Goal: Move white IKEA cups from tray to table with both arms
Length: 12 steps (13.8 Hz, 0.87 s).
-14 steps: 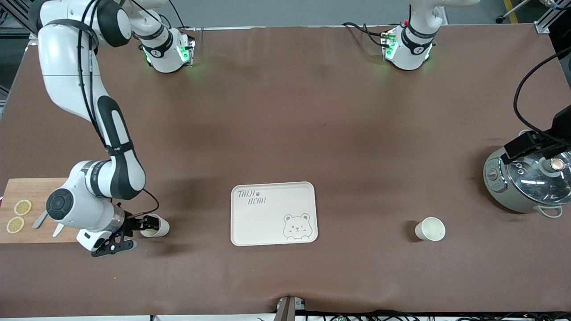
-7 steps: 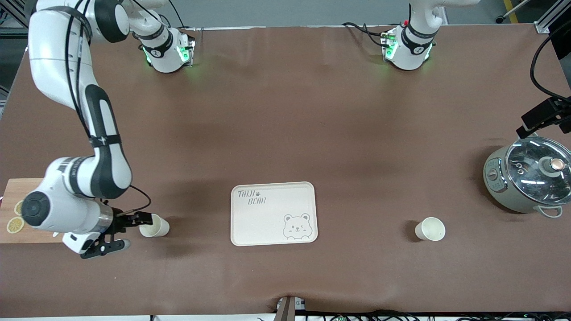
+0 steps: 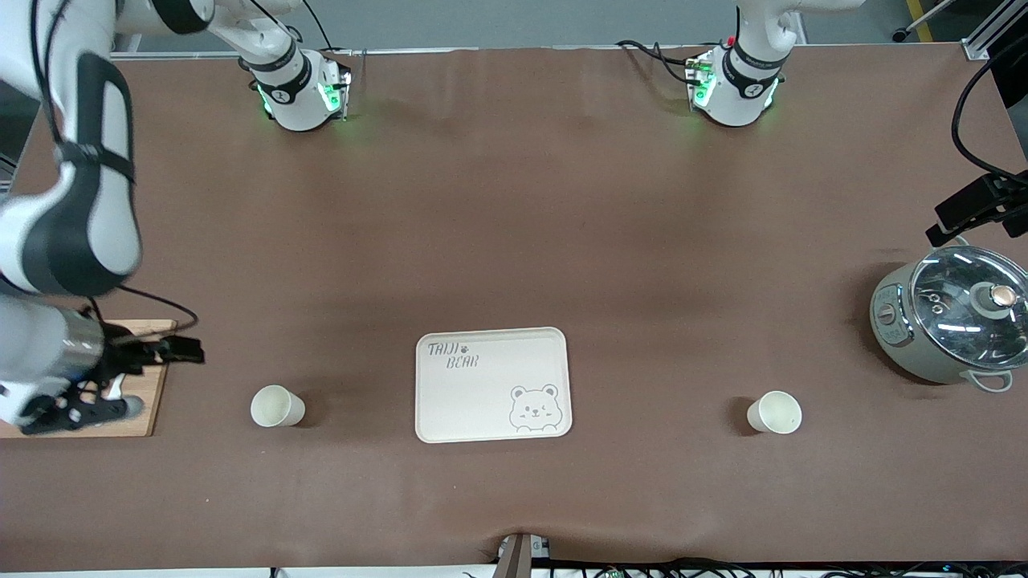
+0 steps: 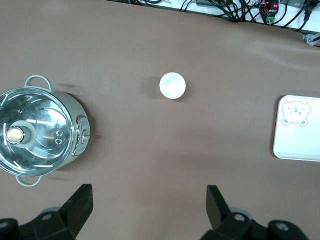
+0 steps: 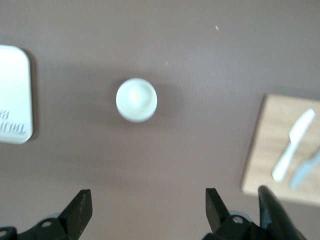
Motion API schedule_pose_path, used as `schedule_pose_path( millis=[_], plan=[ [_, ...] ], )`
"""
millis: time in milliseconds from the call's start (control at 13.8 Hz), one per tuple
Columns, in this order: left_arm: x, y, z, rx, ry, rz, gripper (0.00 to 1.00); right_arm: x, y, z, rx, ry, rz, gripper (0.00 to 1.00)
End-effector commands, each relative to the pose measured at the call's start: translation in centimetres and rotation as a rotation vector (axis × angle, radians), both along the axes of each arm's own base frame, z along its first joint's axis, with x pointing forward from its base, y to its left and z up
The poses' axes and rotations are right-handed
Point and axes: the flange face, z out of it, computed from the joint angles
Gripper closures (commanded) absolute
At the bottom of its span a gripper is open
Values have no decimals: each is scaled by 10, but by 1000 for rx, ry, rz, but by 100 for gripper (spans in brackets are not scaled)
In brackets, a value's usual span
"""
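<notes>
The right gripper [image 3: 112,377] hangs with its black fingers spread wide and empty over the pale wooden cutting board [image 3: 140,401] at the right arm's end of the table, where a white knife [image 5: 292,145] lies on the wood. The nearest small off-white tapered cup [image 3: 277,406] stands upright on the brown cloth between that board and the cream rectangular tray with a bear drawing [image 3: 492,385], well apart from the fingers; its round mouth faces straight up, its axis vertical.

The left gripper [image 4: 150,205] is also open and holds nothing (only its dark finger tips show in the left wrist view), high above the cloth near the grey-green cooking pot with a glass lid [image 3: 948,321] at the left arm's end. The second off-white cup [image 3: 775,413] stands upright too, between the pot and the tray, near neither.

The brown table covering [image 3: 514,225] is a smooth sheet with faint creases, and cables [image 4: 235,7] run along its edge nearest the front camera. Both arm bases glow green.
</notes>
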Motion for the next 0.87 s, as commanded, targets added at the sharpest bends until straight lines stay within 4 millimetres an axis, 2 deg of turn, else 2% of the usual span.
schedule_pose_path(
  millis=[0,73,145,218,364,800],
  plan=[
    [-5,1,0,-10,12,-18,0,-39,-27,51,-2,16,-63,0],
    [-5,1,0,-10,12,-18,0,-53,-38,64,4,4,-81,0],
    [-5,1,-1,-8,13,-17,0,-62,-48,68,3,-5,-96,0],
    [-5,1,-1,-8,13,-17,0,-67,-63,69,-3,-21,-116,0],
    [-4,-1,-2,-10,15,-21,0,-69,-76,63,-5,-21,-131,0],
    [-4,-2,-4,-10,21,-21,0,-65,-78,58,-7,-23,-134,0]
  ],
)
